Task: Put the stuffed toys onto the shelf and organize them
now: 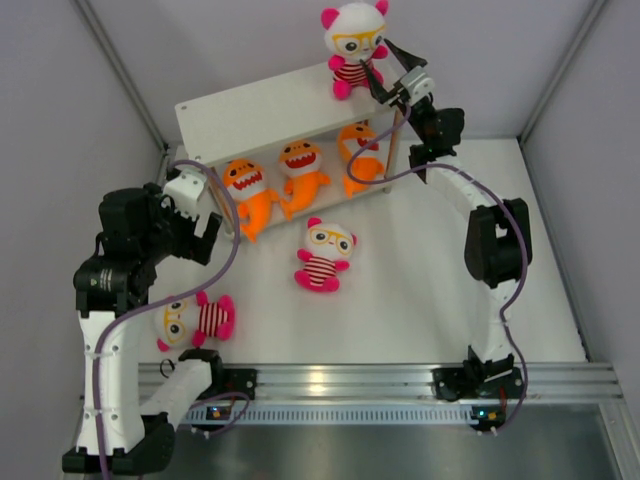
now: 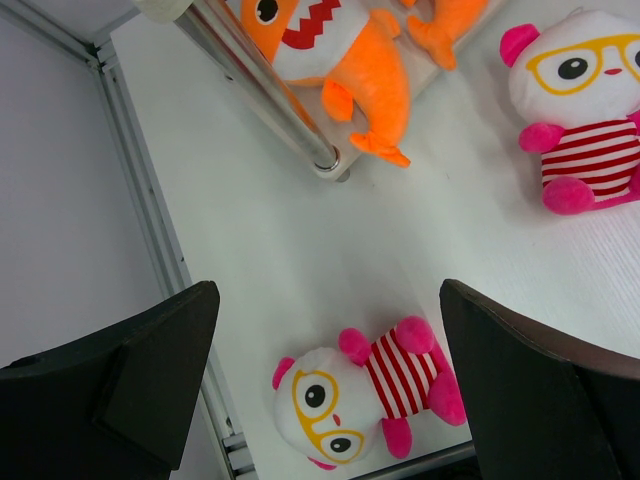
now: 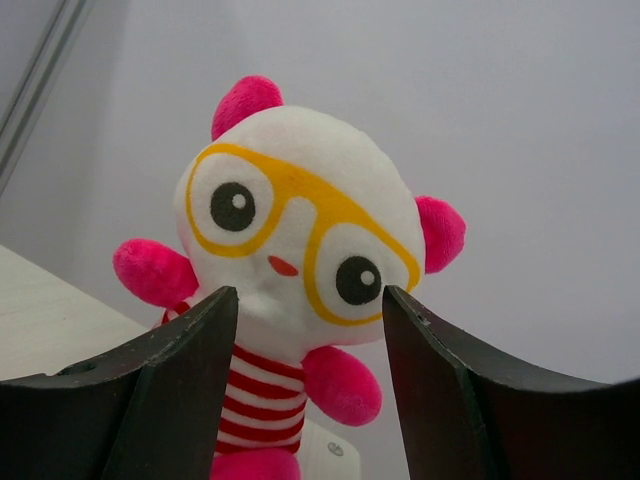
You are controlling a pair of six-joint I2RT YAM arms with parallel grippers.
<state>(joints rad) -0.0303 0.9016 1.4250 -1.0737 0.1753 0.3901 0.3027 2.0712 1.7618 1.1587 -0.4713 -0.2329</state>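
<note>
— So, how many toys do you count?

— Six: three dolls and three sharks.

— Where are the sharks?

— All three lie in a row on the lower board of the shelf (image 1: 260,115), tails pointing near: the left shark (image 1: 245,195), the centre shark (image 1: 303,175) and the right shark (image 1: 358,155).

— And the dolls?

— One is on the shelf and two are on the table (image 1: 420,290). The top doll (image 1: 355,45) sits upright at the far right end of the upper board. The middle doll (image 1: 323,255) lies on its back just near of the shelf. The near-left doll (image 1: 195,320) lies on its back close to the left arm's base.

— What about the grippers?

— The right gripper (image 1: 392,75) is at the top doll's right side with its jaws apart. From its wrist, the two fingers flank the striped body, and I cannot tell whether they touch it. The left gripper (image 1: 200,235) hangs above the near-left doll, spread wide and holding nothing.
</note>
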